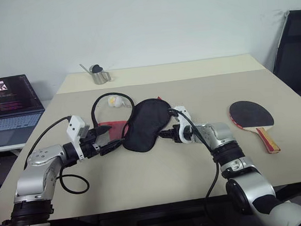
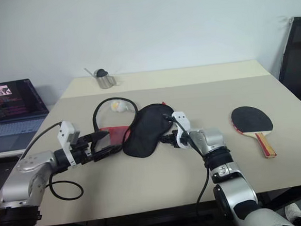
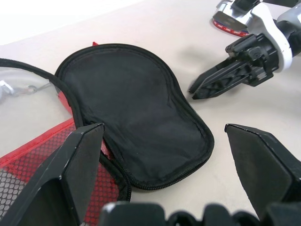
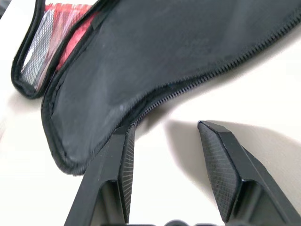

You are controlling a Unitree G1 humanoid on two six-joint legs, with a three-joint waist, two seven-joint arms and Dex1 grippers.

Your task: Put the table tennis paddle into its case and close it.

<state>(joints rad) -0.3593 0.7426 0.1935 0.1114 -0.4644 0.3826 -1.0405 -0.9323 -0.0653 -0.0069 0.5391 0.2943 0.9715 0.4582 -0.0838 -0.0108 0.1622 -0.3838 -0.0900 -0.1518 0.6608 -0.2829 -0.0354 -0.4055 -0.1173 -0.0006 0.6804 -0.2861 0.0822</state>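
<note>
The case (image 1: 146,124) lies unzipped on the table (image 1: 160,179), its black flap spread flat between the two grippers and its red mesh panel toward the left gripper (image 1: 107,139). The left gripper is fully spread and empty, with the mesh panel just ahead of its fingers. The right gripper (image 4: 164,136) is parted and holds nothing; one finger touches the zipper edge of the flap, the other stands over bare table.

The table tennis paddle (image 1: 253,117) lies well apart, on the outer side of the right gripper, near the table's right edge. The paddle is judged the next thing to be fetched, best gripped by the handle so that the blade can enter the case first.

Open table lies between the right gripper and the paddle. The case's zippered rim loops just beyond the mesh panel.
</note>
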